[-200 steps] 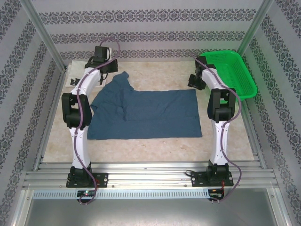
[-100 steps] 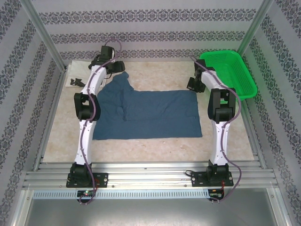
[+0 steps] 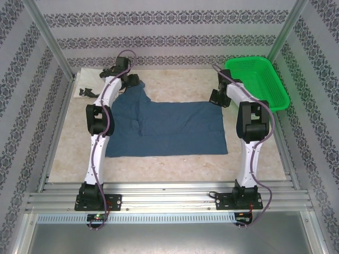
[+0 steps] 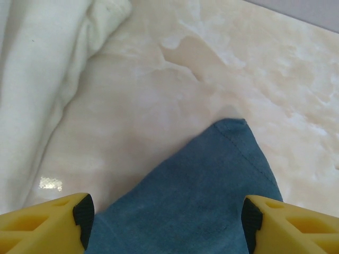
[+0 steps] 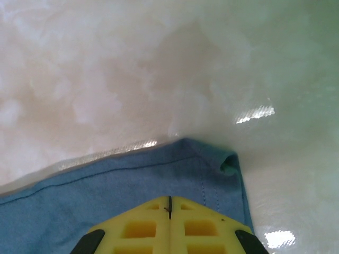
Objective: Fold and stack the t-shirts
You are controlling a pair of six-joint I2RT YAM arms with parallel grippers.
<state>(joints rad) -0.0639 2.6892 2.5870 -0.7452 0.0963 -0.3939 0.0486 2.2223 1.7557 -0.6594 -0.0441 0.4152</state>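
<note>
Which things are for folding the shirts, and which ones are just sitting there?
For the job:
- blue shirt, spread out in the middle
- white shirt, by the far left edge

Just lying about:
- green basket, in the far right corner

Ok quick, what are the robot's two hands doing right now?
Left gripper: open, over the blue shirt.
Right gripper: closed at the shirt's corner; grip on cloth unclear.

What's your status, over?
Left jaws open over blue t-shirt sleeve. Right jaws shut at its far right corner. White shirt far left, green basket far right, neither blocking.
</note>
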